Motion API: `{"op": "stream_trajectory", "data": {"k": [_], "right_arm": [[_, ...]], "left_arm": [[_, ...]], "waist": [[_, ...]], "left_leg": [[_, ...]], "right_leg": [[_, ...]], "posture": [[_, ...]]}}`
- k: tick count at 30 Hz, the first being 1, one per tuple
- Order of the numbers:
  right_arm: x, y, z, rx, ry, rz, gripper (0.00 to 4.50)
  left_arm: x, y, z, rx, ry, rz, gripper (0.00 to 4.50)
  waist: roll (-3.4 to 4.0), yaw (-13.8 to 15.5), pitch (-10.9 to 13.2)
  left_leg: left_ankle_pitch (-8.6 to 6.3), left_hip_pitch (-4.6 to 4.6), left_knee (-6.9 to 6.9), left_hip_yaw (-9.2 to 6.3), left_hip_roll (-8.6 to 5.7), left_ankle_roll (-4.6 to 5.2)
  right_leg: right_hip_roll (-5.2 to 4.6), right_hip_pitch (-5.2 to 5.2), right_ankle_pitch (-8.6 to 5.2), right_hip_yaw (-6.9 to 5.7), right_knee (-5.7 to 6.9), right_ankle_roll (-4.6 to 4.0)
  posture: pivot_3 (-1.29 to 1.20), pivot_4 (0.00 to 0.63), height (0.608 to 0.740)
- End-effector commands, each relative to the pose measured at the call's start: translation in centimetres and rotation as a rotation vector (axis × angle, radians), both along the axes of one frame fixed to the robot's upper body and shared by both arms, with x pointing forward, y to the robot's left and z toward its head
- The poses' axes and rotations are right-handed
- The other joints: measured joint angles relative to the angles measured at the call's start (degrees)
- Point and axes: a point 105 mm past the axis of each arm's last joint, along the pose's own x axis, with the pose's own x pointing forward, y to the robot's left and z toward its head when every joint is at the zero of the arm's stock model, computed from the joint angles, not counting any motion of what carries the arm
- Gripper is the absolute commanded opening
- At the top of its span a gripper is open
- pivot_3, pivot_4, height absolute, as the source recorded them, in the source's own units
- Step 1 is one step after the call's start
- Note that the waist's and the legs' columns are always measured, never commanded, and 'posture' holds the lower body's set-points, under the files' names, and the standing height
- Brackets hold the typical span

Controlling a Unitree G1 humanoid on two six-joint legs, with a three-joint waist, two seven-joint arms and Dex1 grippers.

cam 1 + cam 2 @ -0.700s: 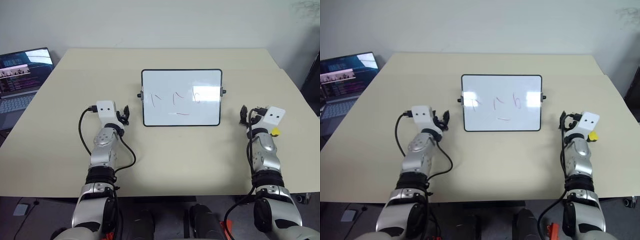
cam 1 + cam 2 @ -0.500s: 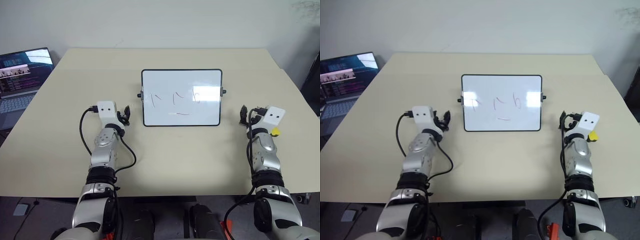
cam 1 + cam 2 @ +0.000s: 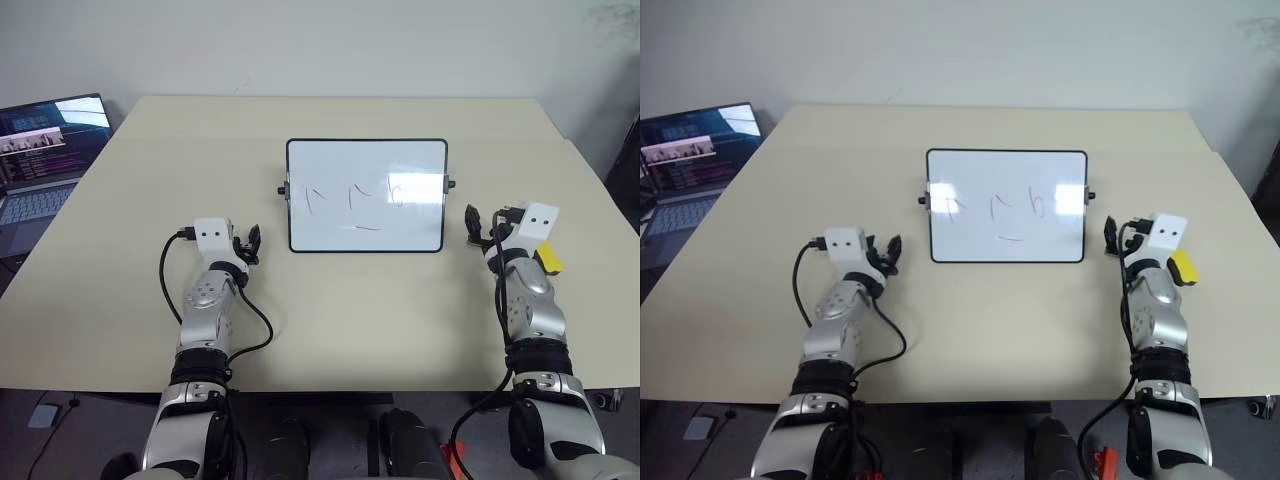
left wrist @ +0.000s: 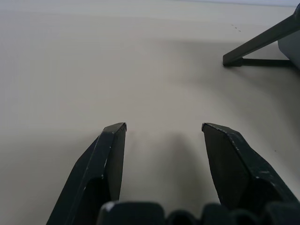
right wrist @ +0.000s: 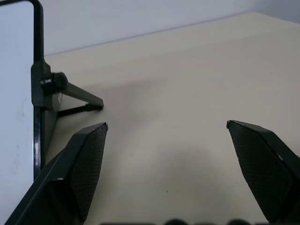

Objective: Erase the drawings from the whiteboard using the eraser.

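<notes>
Head views: whiteboard (image 3: 366,195) stands mid-table (image 3: 320,320) with reddish drawings (image 3: 352,200) on it, laptop (image 3: 40,150) at far left edge. Eraser (image 3: 1183,268), yellow, lies on the table just beside the right forearm, outer side. Right wrist view adds the board's black frame edge, side knob and prop leg. Left gripper (image 4: 163,140) spread, empty, over bare table. Right gripper (image 5: 166,154) spread wide, empty, beside the board's right edge. Both arms reach forward, roughly level, flanking the board.
</notes>
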Motion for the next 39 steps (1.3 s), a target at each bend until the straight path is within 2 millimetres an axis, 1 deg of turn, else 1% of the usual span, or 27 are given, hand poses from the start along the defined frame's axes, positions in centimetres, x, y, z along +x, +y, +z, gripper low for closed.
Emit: {"op": "stream_trajectory", "data": {"k": [1,5,10,12,13,14,15,17,18,19,20,21,23,24,25,27,30,32,33,36,39], "right_arm": [[-0.2,-0.2,1.5,-0.024,-0.046,-0.014,4.45],[-0.2,-0.4,1.9,-0.017,-0.055,-0.013,4.45],[-0.5,-1.1,2.9,-0.028,-0.063,-0.010,4.45],[-0.9,-1.8,4.0,-0.062,-0.076,-0.009,4.45],[-1.2,-2.4,4.8,-0.075,-0.082,-0.008,4.45],[-1.5,-3.4,6.0,-0.090,-0.083,-0.005,4.45],[-2.0,-4.8,7.5,-0.103,-0.091,-0.005,4.45],[-2.7,-6.6,9.4,-0.092,-0.079,0.013,4.45],[-2.9,-7.1,9.9,-0.075,-0.065,0.028,4.45],[-3.1,-7.4,10.2,-0.054,-0.039,0.069,4.45],[-3.4,-8.4,10.6,-0.056,-0.001,0.055,4.45],[-3.7,-9.3,10.7,-0.084,0.039,0.033,4.45],[-4.2,-10.7,10.2,-0.111,0.139,0.004,4.45],[-4.5,-11.0,9.5,-0.142,0.191,0.008,4.45],[-4.7,-11.0,8.7,-0.160,0.234,0.033,4.45],[-4.8,-10.8,7.2,-0.147,0.300,0.067,4.45],[-4.5,-10.3,5.9,-0.144,0.343,0.081,4.45],[-4.4,-9.8,5.1,-0.130,0.366,0.105,4.45],[-4.3,-9.6,5.0,-0.125,0.369,0.111,4.45],[-4.2,-9.1,4.2,-0.116,0.387,0.123,4.45],[-4.1,-8.7,3.5,-0.099,0.411,0.133,4.45]], "left_arm": [[0.3,0.1,2.7,0.008,-0.087,-0.005,2.79],[0.2,0.2,2.6,0.009,-0.087,-0.001,2.79],[-0.1,1.0,3.3,0.029,-0.097,0.008,2.79],[-0.4,1.5,4.2,0.046,-0.113,-0.006,2.79],[-0.6,1.5,5.3,0.067,-0.124,-0.051,2.79],[-0.9,0.7,7.5,0.085,-0.162,-0.137,2.79],[-1.4,-0.6,10.1,0.126,-0.199,-0.266,2.79],[-2.3,-2.9,13.5,0.155,-0.232,-0.456,2.79],[-2.6,-3.6,14.5,0.151,-0.235,-0.515,2.79],[-3.2,-5.1,15.6,0.142,-0.231,-0.618,2.79],[-4.1,-7.3,16.4,0.135,-0.223,-0.760,2.79],[-5.0,-9.4,16.7,0.137,-0.207,-0.886,2.79],[-6.6,-12.8,16.1,0.162,-0.145,-1.090,2.79],[-7.4,-14.8,15.2,0.172,-0.099,-1.205,2.79],[-7.9,-16.4,14.0,0.196,-0.051,-1.287,2.79],[-8.0,-18.5,11.8,0.263,0.026,-1.357,2.79],[-7.3,-20.3,10.2,0.268,0.052,-1.370,2.79],[-6.9,-21.8,9.5,0.241,0.057,-1.367,2.79],[-6.7,-22.2,9.3,0.235,0.059,-1.362,2.79],[-6.5,-23.3,7.9,0.295,0.068,-1.351,2.79],[-6.9,-24.0,7.6,0.297,0.071,-1.373,2.79]], "waist": [[0.00,0.0,0.0],[0.00,-0.2,0.0],[0.00,-0.1,0.0],[0.00,-0.1,0.0],[0.00,-0.1,0.0],[0.01,-0.1,0.0],[0.02,-0.1,0.0],[0.01,0.1,0.1],[0.00,0.5,0.1],[-0.01,0.5,0.1],[-0.02,0.5,0.1],[-0.03,0.6,0.0],[-0.02,0.6,0.0],[-0.01,0.5,0.0],[0.01,0.4,0.0],[-0.01,-0.1,0.0],[0.02,-1.4,0.1],[0.02,-1.6,0.1],[0.02,-1.6,0.1],[0.02,-1.5,0.1],[0.03,-1.3,0.1]], "left_leg": [[0.00,0.00,0.00,0.01,0.00,0.00],[0.00,0.02,0.00,0.01,0.00,0.00],[0.00,0.01,0.00,0.00,0.01,0.00],[0.00,0.01,0.00,0.00,0.01,0.00],[0.00,0.01,0.00,0.00,0.01,0.00],[0.00,0.01,-0.01,0.00,0.01,0.00],[0.00,-0.07,0.00,-0.02,0.01,0.00],[0.00,-0.16,0.02,-0.05,0.00,0.00],[0.00,-0.21,0.03,-0.11,0.00,0.00],[0.00,-0.27,0.07,-0.16,-0.01,0.00],[0.00,-0.24,0.08,-0.15,0.00,0.00],[-0.01,-0.16,0.08,-0.13,-0.01,0.01],[-0.01,-0.15,0.09,-0.12,-0.04,0.01],[-0.01,-0.12,0.07,-0.09,-0.03,0.02],[-0.03,-0.09,0.05,-0.06,-0.02,0.05],[-0.03,-0.05,0.03,-0.06,0.01,0.05],[-0.03,0.00,0.04,0.11,0.01,0.06],[-0.02,0.02,0.06,0.13,0.01,0.07],[-0.02,0.03,0.07,0.13,0.01,0.07],[-0.02,0.02,0.09,0.12,0.00,0.07],[-0.02,-0.02,0.08,0.09,-0.01,0.07]], "right_leg": [[0.00,0.00,0.00,0.00,0.00,0.00],[0.00,0.00,0.00,0.00,0.02,0.00],[0.01,0.00,0.00,0.00,0.01,0.00],[0.01,0.00,0.00,0.00,0.01,0.00],[0.01,0.00,0.00,0.00,0.01,0.00],[0.01,0.00,0.00,0.00,0.01,0.00],[0.01,-0.03,0.00,-0.01,0.01,0.00],[0.01,-0.07,0.00,-0.04,0.00,0.00],[0.00,-0.06,0.00,-0.10,-0.03,0.00],[0.00,-0.04,-0.01,-0.18,-0.05,0.00],[0.00,-0.01,-0.01,-0.18,-0.07,0.00],[-0.01,0.09,-0.01,-0.16,-0.09,0.01],[-0.03,0.12,-0.02,-0.16,-0.11,0.03],[-0.03,0.12,-0.03,-0.14,-0.14,0.03],[-0.02,0.12,-0.04,-0.13,-0.12,0.02],[0.01,0.12,-0.07,-0.13,-0.10,0.01],[0.02,0.06,-0.06,0.06,-0.07,0.01],[0.03,0.06,-0.06,0.09,-0.04,0.01],[0.03,0.06,-0.06,0.09,-0.04,0.02],[0.02,0.06,-0.20,0.10,-0.05,0.28],[0.02,0.06,-0.21,0.09,-0.06,0.29]], "posture": [[0.00,0.150,0.740],[0.00,0.150,0.740],[0.00,0.150,0.740],[0.00,0.150,0.740],[0.00,0.150,0.740],[0.00,0.150,0.740],[0.00,0.150,0.740],[0.00,0.150,0.740],[0.00,0.150,0.740],[0.00,0.150,0.740],[0.00,0.150,0.740],[0.00,0.150,0.740],[0.00,0.150,0.740],[0.00,0.150,0.740],[0.00,0.150,0.740],[0.00,0.150,0.740],[0.00,0.150,0.740],[0.00,0.150,0.740],[0.00,0.150,0.740],[0.00,0.150,0.740],[0.00,0.150,0.740]]}}
